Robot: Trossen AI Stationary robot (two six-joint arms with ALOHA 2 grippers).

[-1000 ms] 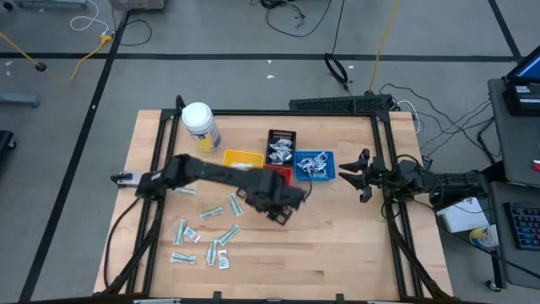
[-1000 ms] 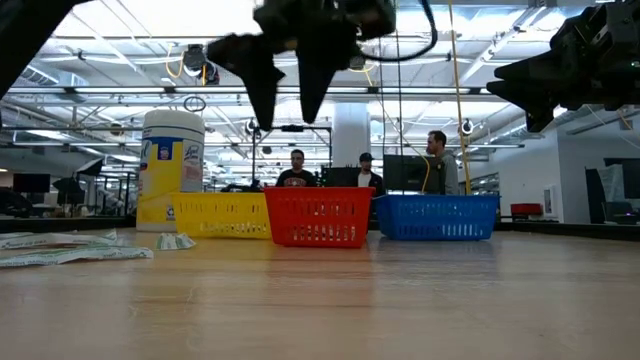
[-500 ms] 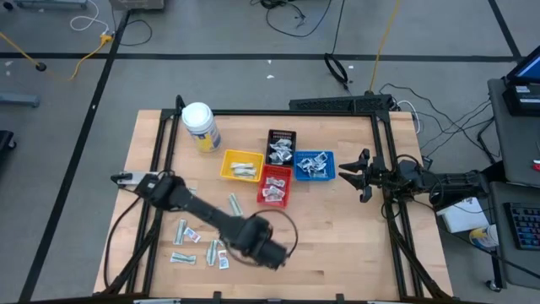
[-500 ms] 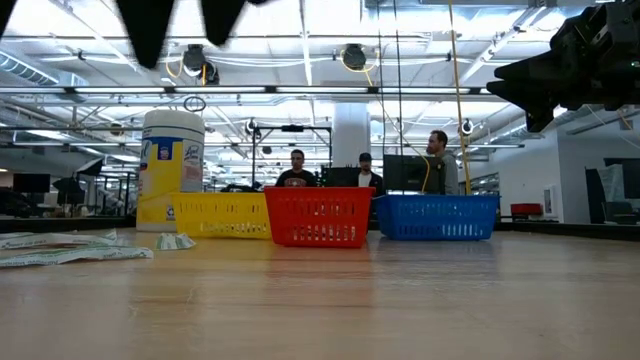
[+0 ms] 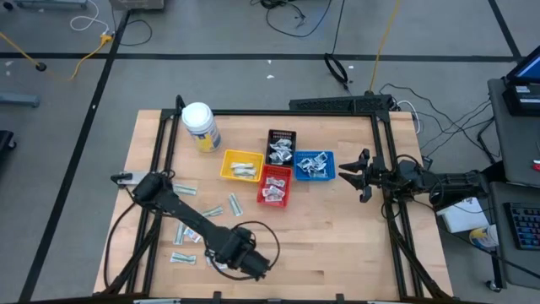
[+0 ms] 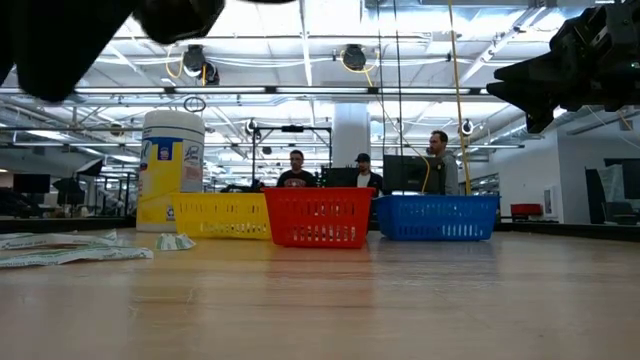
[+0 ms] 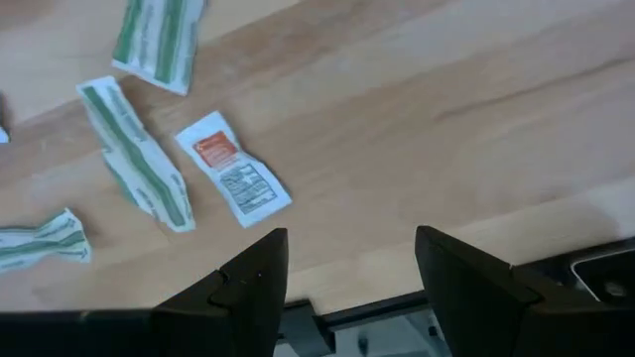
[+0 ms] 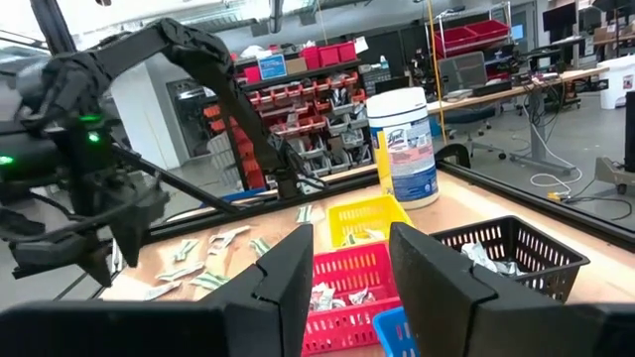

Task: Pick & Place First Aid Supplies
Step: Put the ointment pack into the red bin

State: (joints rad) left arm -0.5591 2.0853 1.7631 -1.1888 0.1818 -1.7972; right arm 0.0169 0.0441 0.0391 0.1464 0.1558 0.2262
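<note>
Loose first aid packets lie flat on the wood at the table's near left: pale green wrappers (image 5: 211,211) and white slips with red marks (image 5: 191,236). More packets fill the yellow (image 5: 241,165), red (image 5: 274,186), blue (image 5: 314,165) and black (image 5: 282,145) trays. My left gripper (image 5: 243,262) hangs open and empty above bare wood near the table's near edge, just right of the loose packets. Its wrist view shows a red-marked slip (image 7: 233,178) and a green wrapper (image 7: 134,164) beyond the open fingers (image 7: 352,288). My right gripper (image 5: 359,175) waits open at the right edge.
A white jar with a yellow label (image 5: 200,125) stands at the far left, behind the yellow tray. The black frame rail (image 5: 388,194) runs along the table's right side. Bare wood stretches between the trays and the near edge. People stand in the room beyond the table (image 6: 297,168).
My left gripper has swung from above the red tray toward the table's near edge and somewhat to the left, ending beside the loose packets. The packets and trays have stayed where they were.
</note>
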